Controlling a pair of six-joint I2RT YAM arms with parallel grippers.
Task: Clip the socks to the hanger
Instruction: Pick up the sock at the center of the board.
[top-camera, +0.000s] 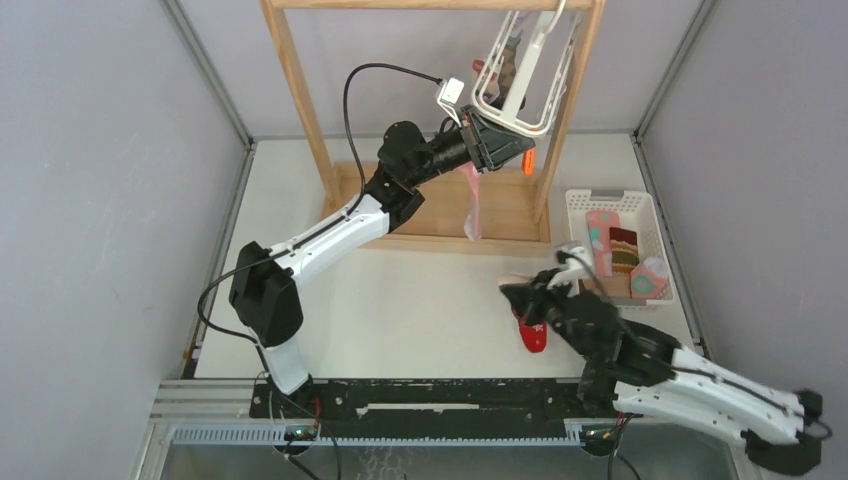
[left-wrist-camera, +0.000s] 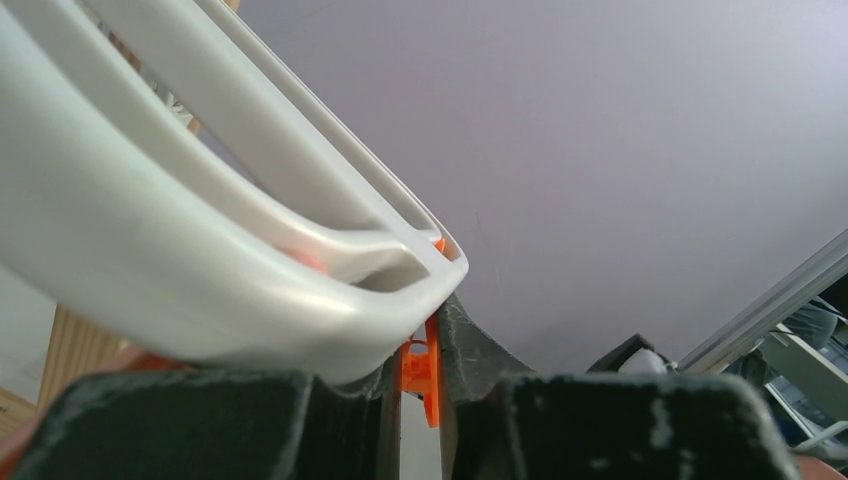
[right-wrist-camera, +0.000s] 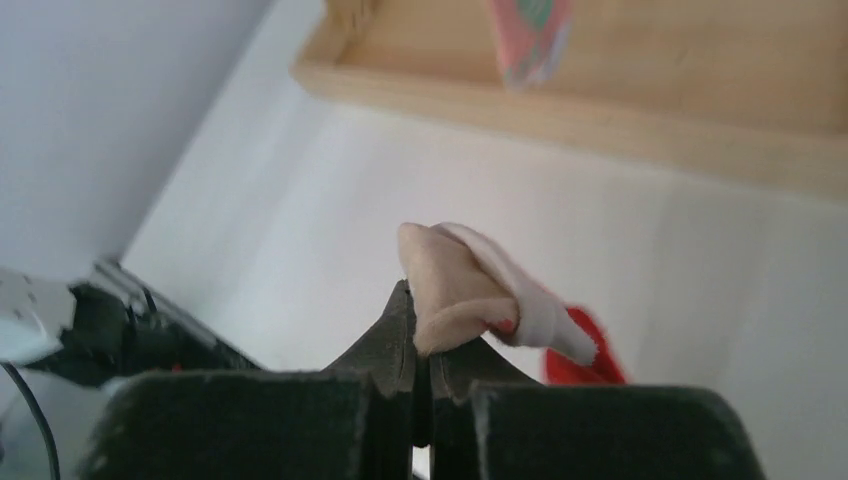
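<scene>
The white hanger (top-camera: 520, 75) hangs tilted from the wooden rack's top bar. My left gripper (top-camera: 512, 148) is at its lower edge, shut on an orange clip (left-wrist-camera: 432, 365) just under the white frame (left-wrist-camera: 250, 250). A pink sock (top-camera: 471, 205) dangles from the hanger below that gripper. My right gripper (top-camera: 518, 291) is shut on the cream cuff (right-wrist-camera: 470, 285) of the red sock (top-camera: 531, 330), whose red body (right-wrist-camera: 585, 355) hangs down toward the table. More socks lie in the white basket (top-camera: 582, 200): pink with teal dots (top-camera: 600, 240), striped (top-camera: 623, 250).
The tall wooden rack (top-camera: 300, 90) stands at the back, its base (top-camera: 500, 215) on the table. A grey wall closes each side. Another pink sock (top-camera: 649, 280) lies at the basket's front.
</scene>
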